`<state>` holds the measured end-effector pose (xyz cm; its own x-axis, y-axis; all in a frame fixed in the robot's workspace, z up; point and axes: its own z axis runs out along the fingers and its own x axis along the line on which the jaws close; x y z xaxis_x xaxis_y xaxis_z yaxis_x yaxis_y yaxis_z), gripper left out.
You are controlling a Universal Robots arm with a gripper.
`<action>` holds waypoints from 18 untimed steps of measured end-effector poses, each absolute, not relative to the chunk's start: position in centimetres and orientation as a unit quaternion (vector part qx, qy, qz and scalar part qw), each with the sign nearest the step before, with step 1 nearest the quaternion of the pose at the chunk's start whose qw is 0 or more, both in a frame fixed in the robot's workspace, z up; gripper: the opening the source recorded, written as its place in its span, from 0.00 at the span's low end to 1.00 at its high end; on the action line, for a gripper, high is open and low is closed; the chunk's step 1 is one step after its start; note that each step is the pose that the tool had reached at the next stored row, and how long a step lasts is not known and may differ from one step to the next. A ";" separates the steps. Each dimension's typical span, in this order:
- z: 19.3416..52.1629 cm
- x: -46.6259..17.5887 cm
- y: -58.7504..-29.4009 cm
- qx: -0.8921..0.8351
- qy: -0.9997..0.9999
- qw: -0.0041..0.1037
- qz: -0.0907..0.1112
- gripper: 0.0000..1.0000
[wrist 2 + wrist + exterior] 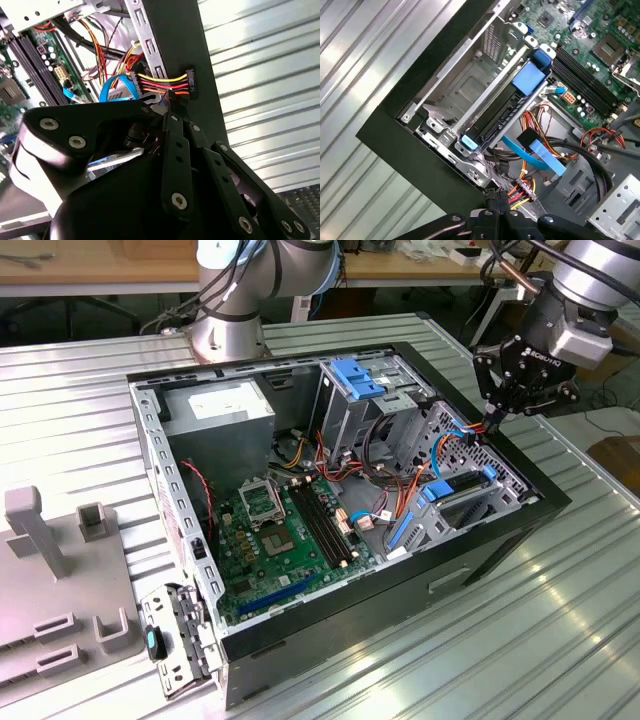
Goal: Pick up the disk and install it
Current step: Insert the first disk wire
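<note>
The disk is a dark drive in a blue carrier, lying in the metal drive cage at the case's corner; it also shows in the exterior view. My gripper hangs over the case's rim on the exterior view's right, just beside that cage. Its fingertips are closed together on a bundle of yellow, red and orange power wires ending in a black connector. In the first wrist view the gripper pinches the same wires next to the connector, a short way from the disk's end.
The open computer case lies on a ribbed metal table. Inside are the motherboard, power supply, an upper cage with a blue latch and a flat blue data cable. Grey fixtures stand at the exterior view's left.
</note>
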<state>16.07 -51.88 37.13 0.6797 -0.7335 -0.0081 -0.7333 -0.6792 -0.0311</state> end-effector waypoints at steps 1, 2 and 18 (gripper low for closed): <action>37.1 16.1 -51.9 -0.920 0.393 0.016 -0.002 0.11; 37.1 16.1 -51.9 -0.931 0.365 0.016 -0.002 0.11; 37.1 16.4 -51.9 -0.977 0.212 0.010 -0.003 0.11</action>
